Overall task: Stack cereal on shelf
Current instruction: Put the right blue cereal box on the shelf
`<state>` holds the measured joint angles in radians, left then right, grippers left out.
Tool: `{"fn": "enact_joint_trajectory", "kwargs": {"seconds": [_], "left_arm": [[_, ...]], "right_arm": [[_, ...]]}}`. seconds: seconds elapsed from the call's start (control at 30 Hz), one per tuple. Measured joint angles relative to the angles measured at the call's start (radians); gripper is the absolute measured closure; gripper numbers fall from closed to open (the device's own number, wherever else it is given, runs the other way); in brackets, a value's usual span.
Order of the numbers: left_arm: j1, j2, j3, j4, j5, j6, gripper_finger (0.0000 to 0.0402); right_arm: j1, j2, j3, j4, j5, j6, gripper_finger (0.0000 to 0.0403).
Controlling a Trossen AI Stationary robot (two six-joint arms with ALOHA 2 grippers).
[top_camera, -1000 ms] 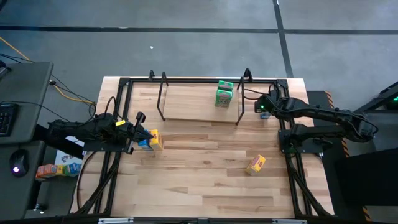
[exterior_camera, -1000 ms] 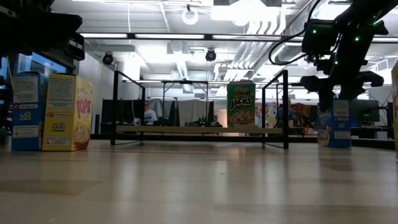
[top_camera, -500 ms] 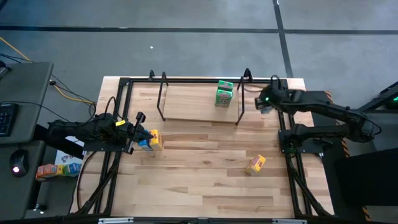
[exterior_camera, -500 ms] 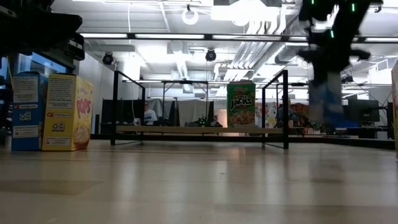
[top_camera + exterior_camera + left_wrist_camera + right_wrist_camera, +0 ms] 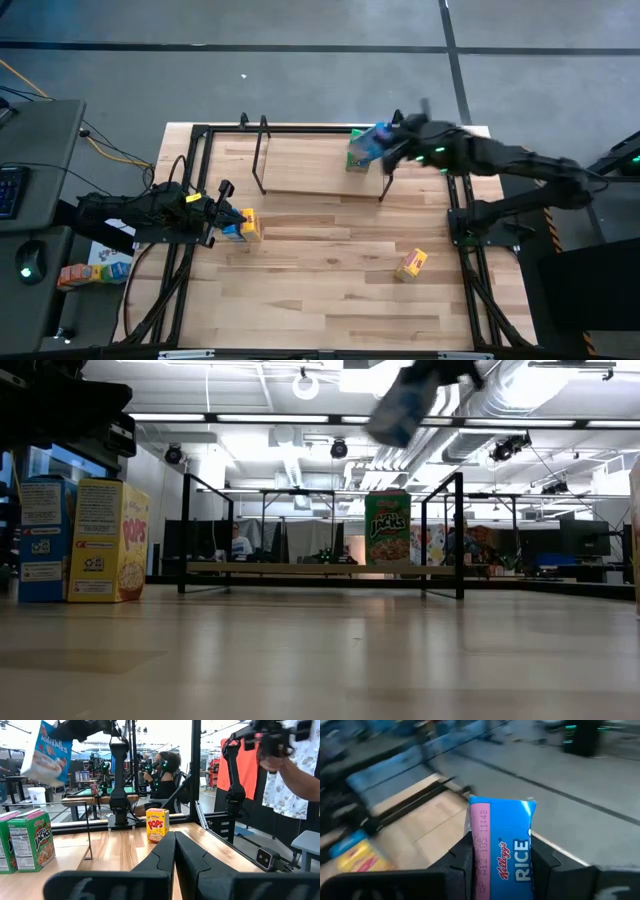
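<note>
Wooden table (image 5: 320,300): yellow box (image 5: 411,264) lay near; blue and yellow boxes (image 5: 242,226) stood at the left gripper (image 5: 226,216), fingers together, empty. Shelf (image 5: 300,185) beyond held green boxes (image 5: 359,155). Right gripper (image 5: 392,143) hung above them, clamping a tilted blue cereal box (image 5: 371,141). People sat in the room behind.
</note>
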<state>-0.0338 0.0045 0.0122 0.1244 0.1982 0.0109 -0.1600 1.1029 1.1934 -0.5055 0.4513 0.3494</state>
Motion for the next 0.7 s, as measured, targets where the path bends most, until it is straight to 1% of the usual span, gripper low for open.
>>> {"fn": "enact_joint_trajectory", "kwargs": {"seconds": [0.17,0.27,0.37,0.5,0.7], "left_arm": [[0.000,0.000,0.000,0.000,0.000,0.000,0.0401],[0.000,0.000,0.000,0.000,0.000,0.000,0.0401],[0.000,0.000,0.000,0.000,0.000,0.000,0.0401],[0.000,0.000,0.000,0.000,0.000,0.000,0.0401],[0.000,0.000,0.000,0.001,0.000,0.000,0.0401]], "right_arm": [[0.051,0.211,-0.002,0.207,-0.133,-0.131,0.0307],[0.067,0.321,0.011,0.299,-0.157,-0.186,0.0307],[0.064,0.422,0.063,0.301,-0.152,-0.242,0.0306],[0.060,0.531,0.147,0.294,-0.108,-0.321,0.0306],[0.028,0.671,0.262,0.174,-0.045,-0.411,0.0306]]}}
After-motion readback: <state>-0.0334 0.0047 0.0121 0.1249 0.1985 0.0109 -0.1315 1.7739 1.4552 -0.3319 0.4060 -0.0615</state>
